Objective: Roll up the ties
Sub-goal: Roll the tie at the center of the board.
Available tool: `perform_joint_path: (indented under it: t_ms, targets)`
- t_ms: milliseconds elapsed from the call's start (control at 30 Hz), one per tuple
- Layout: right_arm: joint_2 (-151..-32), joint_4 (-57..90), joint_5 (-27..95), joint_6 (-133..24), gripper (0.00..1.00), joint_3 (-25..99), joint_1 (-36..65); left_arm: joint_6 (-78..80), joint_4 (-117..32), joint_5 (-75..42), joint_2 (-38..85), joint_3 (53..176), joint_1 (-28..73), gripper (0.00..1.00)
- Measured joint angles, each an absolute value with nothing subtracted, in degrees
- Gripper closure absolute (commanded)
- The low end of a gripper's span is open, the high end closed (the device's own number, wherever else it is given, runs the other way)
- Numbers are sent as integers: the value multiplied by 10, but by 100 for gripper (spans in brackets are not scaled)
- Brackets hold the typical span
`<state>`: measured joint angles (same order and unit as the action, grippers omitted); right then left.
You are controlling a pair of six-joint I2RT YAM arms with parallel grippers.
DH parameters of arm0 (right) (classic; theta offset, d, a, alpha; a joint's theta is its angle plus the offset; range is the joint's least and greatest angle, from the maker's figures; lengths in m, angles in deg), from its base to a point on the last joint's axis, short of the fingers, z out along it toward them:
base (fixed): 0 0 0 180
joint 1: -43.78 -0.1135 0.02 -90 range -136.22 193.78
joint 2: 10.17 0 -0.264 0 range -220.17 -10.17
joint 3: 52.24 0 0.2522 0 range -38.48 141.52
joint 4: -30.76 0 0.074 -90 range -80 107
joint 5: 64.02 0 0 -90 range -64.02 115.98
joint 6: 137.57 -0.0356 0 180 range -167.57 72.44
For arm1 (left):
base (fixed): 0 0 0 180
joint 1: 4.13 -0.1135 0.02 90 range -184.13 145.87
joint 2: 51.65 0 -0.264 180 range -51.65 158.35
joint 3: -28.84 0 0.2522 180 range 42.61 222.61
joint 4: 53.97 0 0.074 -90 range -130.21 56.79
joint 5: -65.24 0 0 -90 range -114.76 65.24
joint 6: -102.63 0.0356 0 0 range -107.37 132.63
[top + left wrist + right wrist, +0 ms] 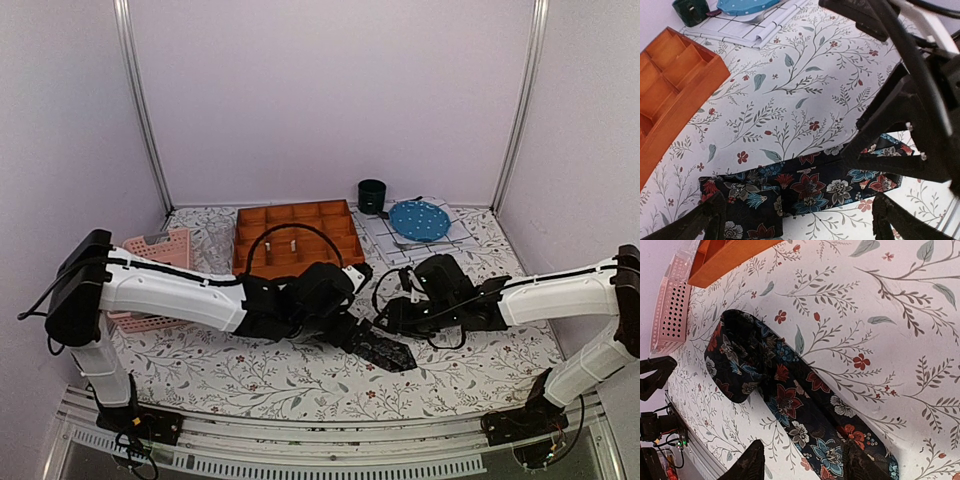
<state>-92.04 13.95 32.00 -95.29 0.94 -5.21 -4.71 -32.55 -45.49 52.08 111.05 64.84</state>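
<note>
One tie (385, 350) is in view, lying on the flowered tablecloth (250, 375) near the middle of the table, towards the near edge, between the two arms. It rests flat as a short dark strip. In the right wrist view one end looks doubled over on itself into a loose flap, and the remainder runs out straight and unrolled. The left gripper (800, 215) hangs just above the strip with its fingers spread wide, one on each side, pinching nothing. The right gripper (805, 452) sits over the other end with its fingers parted too. One finger overlaps the fabric, but the cloth lies slack and does not look clamped. By my reading the rolling is at best barely begun: there is no tight coil, most of the length needs winding up, and neither arm has a hold. The orange divided tray (297, 235) at the far side holds no rolled tie that I can make out.
</note>
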Motion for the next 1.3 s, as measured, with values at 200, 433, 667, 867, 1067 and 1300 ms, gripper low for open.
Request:
perform_joint_path:
  t_ms: [200,433,667,867,1067,1300]
  targets:
    - [-920,134,319,-946,43,19,-51,-58,-320,-444,518,1111,642,0]
    - [-903,112,310,-944,40,18,-50,-69,-322,-427,515,1111,634,0]
    - [-874,109,307,-945,29,13,-49,-80,-349,-388,481,1090,616,0]
    - [-869,108,305,-943,26,12,-49,-94,-362,-370,466,1080,595,0]
    - [-869,105,306,-938,26,13,-49,-110,-365,-346,461,1073,574,0]
    - [-869,105,313,-926,32,18,-49,-127,-372,-336,421,1052,566,0]
